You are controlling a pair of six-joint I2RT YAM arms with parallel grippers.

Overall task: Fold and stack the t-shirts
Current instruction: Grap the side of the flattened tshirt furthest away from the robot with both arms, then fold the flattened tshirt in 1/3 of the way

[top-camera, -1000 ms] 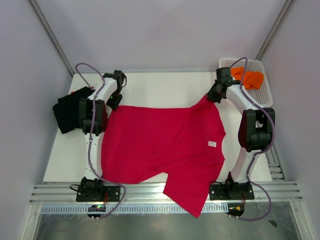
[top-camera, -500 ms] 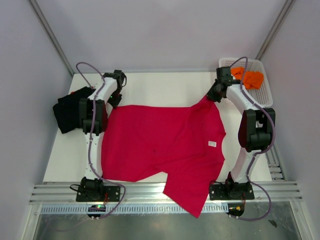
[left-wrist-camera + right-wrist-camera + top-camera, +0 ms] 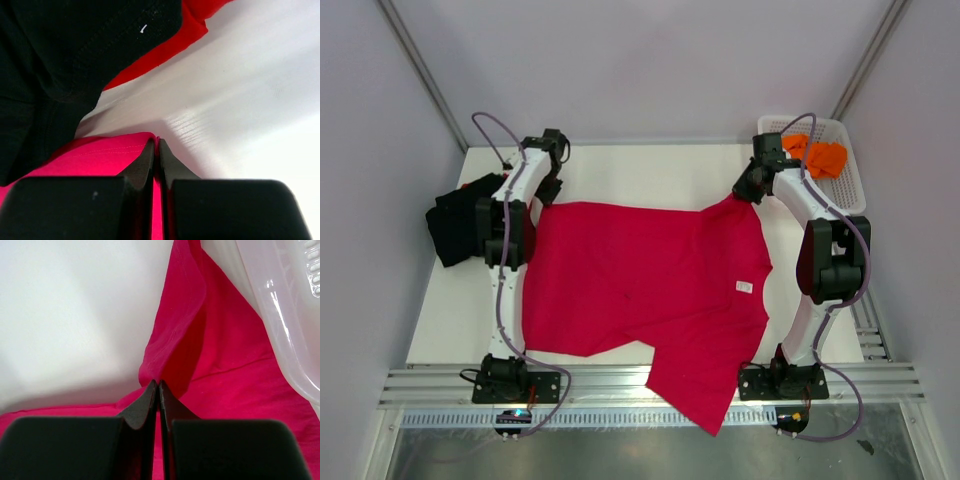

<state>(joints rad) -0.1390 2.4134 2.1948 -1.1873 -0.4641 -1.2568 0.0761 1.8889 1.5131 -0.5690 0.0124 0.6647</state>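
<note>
Crimson t-shirt (image 3: 640, 280) lies spread flat across the white table (image 3: 640, 170), its near part draped over the front edge. The left gripper (image 3: 156, 150), parted a second ago, is now clamped on the far left hem and has tugged it slightly farther back. The right gripper (image 3: 159, 390) is clamped on the far right corner. With both corners held, folding can probably begin. A black t-shirt (image 3: 455, 225) waits at the left.
</note>
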